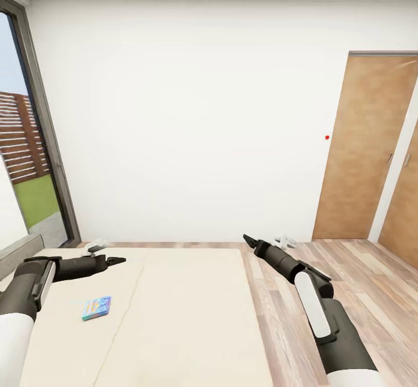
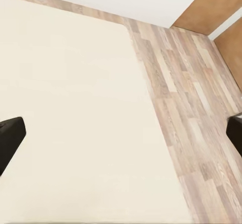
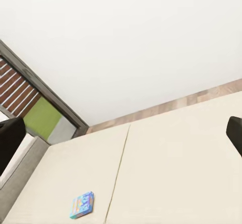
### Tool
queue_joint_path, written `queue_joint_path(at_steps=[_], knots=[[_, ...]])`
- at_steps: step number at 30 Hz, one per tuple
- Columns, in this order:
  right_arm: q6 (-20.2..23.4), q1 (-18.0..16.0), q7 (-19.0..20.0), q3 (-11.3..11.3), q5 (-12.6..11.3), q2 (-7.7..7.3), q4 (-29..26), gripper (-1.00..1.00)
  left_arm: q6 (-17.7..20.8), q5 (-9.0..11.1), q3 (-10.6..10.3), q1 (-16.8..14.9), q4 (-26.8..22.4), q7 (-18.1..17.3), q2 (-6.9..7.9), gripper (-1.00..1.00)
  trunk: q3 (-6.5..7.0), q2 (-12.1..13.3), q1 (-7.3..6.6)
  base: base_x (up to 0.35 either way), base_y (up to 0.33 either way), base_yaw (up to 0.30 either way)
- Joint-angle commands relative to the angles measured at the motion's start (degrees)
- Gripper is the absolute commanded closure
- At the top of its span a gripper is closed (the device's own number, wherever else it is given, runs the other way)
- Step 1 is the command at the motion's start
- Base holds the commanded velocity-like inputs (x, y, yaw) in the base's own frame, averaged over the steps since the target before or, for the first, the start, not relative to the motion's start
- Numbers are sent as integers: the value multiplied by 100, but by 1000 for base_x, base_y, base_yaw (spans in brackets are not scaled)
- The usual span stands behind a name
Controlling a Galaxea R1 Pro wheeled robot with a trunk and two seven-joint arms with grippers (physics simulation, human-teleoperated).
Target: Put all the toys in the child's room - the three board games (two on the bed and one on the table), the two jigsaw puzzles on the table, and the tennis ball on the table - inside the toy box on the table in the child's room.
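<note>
Our left gripper (image 1: pixel 118 259) hovers over the bed (image 1: pixel 191 317) with nothing in it, its fingers well apart in the left wrist view. Our right gripper (image 1: pixel 251 241) hangs just past the bed's edge, over the wood floor (image 1: pixel 360 282), also holding nothing, fingers spread wide in its wrist view. Near our left arm, a small blue board game (image 1: pixel 96 307) lies flat on the beige cover, apart from both grippers. Beyond stand a white wall (image 1: pixel 191 114), a tall window (image 1: pixel 29 172) and wooden doors (image 1: pixel 366 155).
</note>
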Motion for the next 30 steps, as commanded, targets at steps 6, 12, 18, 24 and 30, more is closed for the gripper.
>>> queue_joint_path(at_steps=[6,12,18,24,30], knots=[[40,-3,20,-18,-10,8,5,-100,29,-53,21,-4,-1,-54,28,-100,-3,-5,3,0,277,0],[38,-3,15,-16,-8,8,13,-100,29,-53,20,-4,-1,-54,37,-100,-3,-5,3,0,277,0],[32,-3,15,-16,-6,9,16,-100,29,-53,21,-4,-1,-54,44,-100,-3,-5,3,0,277,0],[31,-3,15,-13,-8,12,17,-100,29,-53,23,-3,-1,-54,47,-100,-3,-5,3,0,277,0],[31,-3,16,-12,-8,14,17,-100,29,-53,25,-3,-1,-56,48,-100,-3,-5,3,0,277,0]])
